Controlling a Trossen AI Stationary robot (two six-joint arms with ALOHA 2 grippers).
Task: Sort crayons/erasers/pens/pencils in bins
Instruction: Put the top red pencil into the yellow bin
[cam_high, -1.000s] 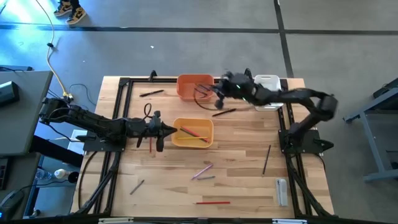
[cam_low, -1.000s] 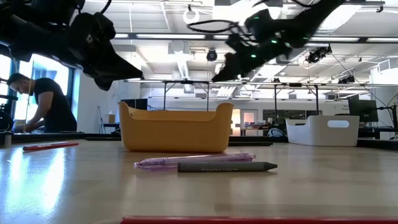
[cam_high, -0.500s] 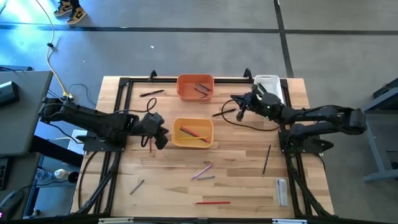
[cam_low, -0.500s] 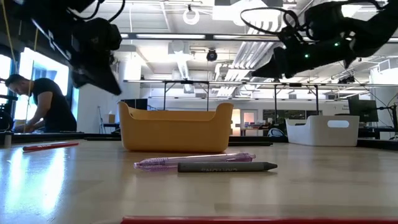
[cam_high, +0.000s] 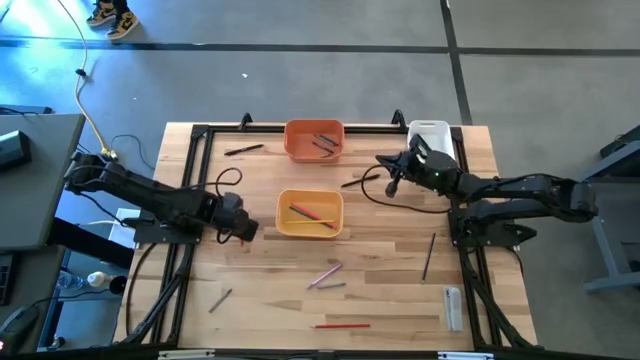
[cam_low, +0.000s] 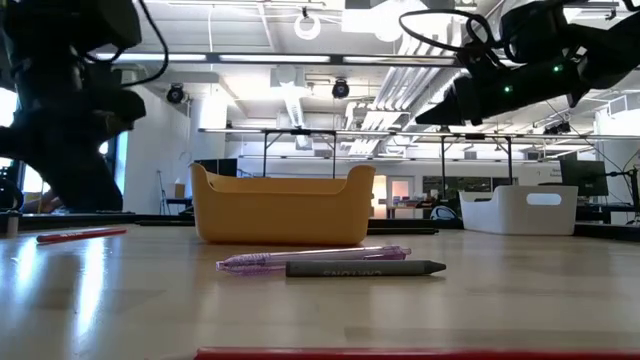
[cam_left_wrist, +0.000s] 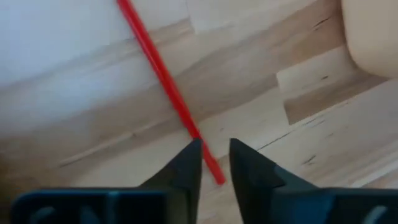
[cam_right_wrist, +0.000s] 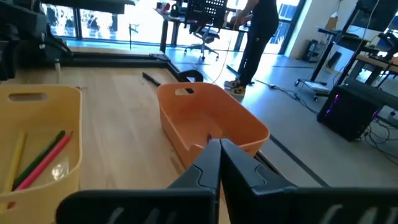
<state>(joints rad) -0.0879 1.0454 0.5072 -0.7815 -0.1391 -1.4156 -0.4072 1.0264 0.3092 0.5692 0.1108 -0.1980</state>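
Sorting's maybe half done, I'd say. Nearest me a red stick, a grey one and a pink-and-grey pair lie loose on the table, plus a dark pen on the right. My left gripper straddles a red pencil left of the yellow bin, fingers a little apart; only its wrist view shows that. Farther back, the orange bin holds a few. My right gripper hovers beside it, pressed together, empty.
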